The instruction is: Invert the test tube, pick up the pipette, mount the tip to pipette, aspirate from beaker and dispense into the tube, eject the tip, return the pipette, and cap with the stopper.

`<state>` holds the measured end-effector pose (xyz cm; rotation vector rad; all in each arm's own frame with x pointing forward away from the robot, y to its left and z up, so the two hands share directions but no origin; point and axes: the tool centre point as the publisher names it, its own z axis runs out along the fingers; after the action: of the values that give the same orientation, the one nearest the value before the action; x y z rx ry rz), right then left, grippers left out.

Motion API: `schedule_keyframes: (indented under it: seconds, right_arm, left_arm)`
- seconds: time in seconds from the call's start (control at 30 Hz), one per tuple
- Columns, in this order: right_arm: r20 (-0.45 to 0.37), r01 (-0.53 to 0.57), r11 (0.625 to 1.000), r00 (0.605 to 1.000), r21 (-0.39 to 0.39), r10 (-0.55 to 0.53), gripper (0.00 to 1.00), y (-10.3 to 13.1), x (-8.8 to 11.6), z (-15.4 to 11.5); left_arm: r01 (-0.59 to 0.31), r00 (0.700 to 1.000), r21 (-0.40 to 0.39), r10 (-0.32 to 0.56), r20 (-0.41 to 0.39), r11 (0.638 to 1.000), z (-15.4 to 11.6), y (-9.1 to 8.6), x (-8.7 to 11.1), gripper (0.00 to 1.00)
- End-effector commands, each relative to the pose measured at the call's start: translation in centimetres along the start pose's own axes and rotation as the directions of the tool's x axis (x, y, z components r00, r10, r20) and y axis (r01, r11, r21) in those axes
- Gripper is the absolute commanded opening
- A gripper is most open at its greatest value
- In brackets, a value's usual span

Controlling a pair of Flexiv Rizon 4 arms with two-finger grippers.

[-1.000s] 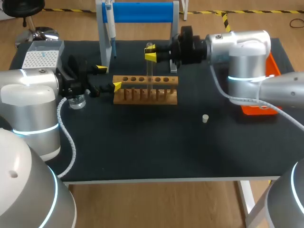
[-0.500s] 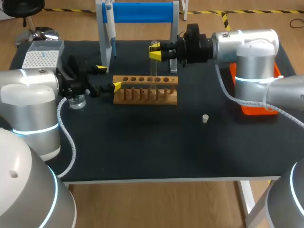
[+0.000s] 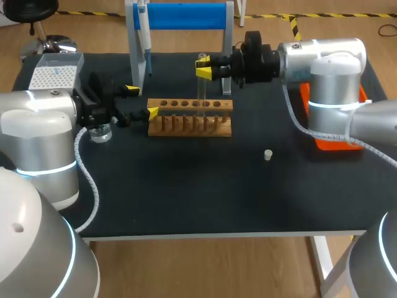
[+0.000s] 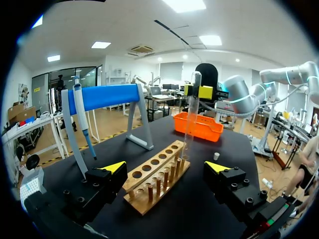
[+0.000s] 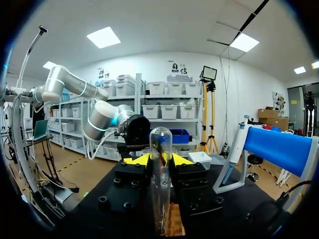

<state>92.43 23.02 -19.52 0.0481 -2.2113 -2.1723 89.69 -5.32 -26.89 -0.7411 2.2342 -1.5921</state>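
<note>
Black table (image 3: 186,186) | right gripper (image 3: 202,66) clamps upright test tube (image 3: 200,93) at rack (image 3: 190,117) | left gripper (image 3: 142,101) released

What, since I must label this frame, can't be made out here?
Head view: beaker, partly behind the left arm; liquid level unreadable.
Head view: pipette, top cut off by the picture's edge.
Head view: stopper, too small for detail.
Right wrist view: test tube, lower end runs out of sight under the right claw.
</note>
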Motion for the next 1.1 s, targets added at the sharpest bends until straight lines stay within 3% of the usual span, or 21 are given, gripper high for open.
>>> schedule_keyframes:
  seconds: [0.03, 0.2, 0.33, 0.43, 0.47, 0.53, 0.63, 0.7, 0.8, 0.93, 1.1]
  right_arm:
    - [0.01, -0.054, 0.999, 0.998, 0.006, 0.054, 0.0, 0.2, -0.1, -0.3]
    - [0.048, -0.286, 0.958, 0.957, 0.015, 0.285, 0.0, 0.6, -0.9, -0.9]
    - [0.058, -0.514, 0.858, 0.857, 0.024, 0.512, 0.0, 0.9, -1.9, -1.3]
    - [0.063, -0.651, 0.758, 0.759, 0.049, 0.648, 0.0, 0.7, -2.5, -1.6]
    - [0.057, -0.707, 0.705, 0.707, 0.053, 0.705, 0.0, 0.7, -2.7, -1.7]
    - [0.069, -0.771, 0.634, 0.636, 0.057, 0.768, 0.0, 0.5, -3.0, -1.9]
    - [0.067, -0.867, 0.495, 0.498, 0.059, 0.864, 0.0, 0.2, -3.3, -2.2]
    - [0.061, -0.926, 0.374, 0.377, 0.058, 0.924, 0.0, -0.1, -3.6, -2.4]
    - [0.046, -0.964, 0.261, 0.263, 0.053, 0.964, 0.0, -0.5, -3.7, -2.6]
    - [0.024, -0.984, 0.169, 0.17, 0.048, 0.985, 0.0, -0.7, -3.7, -2.8]
    - [0.017, -0.994, 0.1, 0.1, 0.037, 0.995, 0.0, -0.8, -3.6, -3.0]
  left_arm:
    - [-0.001, 1.0, 0.001, 0.001, 0.005, 1.0, 0.1, 0.0, 0.1, 1.0]
    - [-0.001, 1.0, 0.001, 0.001, 0.005, 1.0, 0.1, 0.0, 0.1, 1.0]
    - [-0.001, 1.0, 0.001, 0.001, 0.005, 1.0, 0.1, 0.0, 0.1, 1.0]
    - [-0.001, 1.0, 0.001, 0.001, 0.005, 1.0, 0.1, 0.0, 0.1, 1.0]
    - [-0.001, 1.0, 0.001, 0.001, 0.005, 1.0, 0.1, 0.0, 0.1, 1.0]
    - [-0.001, 1.0, 0.001, 0.001, 0.005, 1.0, 0.1, 0.0, 0.1, 1.0]
    - [-0.001, 1.0, 0.001, 0.001, 0.005, 1.0, 0.1, 0.0, 0.1, 1.0]
    - [-0.001, 1.0, 0.001, 0.001, 0.005, 1.0, 0.1, 0.0, 0.1, 1.0]
    - [-0.001, 1.0, 0.001, 0.001, 0.005, 1.0, 0.1, 0.0, 0.1, 1.0]
    - [-0.001, 1.0, 0.001, 0.001, 0.005, 1.0, 0.1, 0.0, 0.1, 1.0]
    - [-0.001, 1.0, 0.001, 0.001, 0.005, 1.0, 0.1, 0.0, 0.1, 1.0]
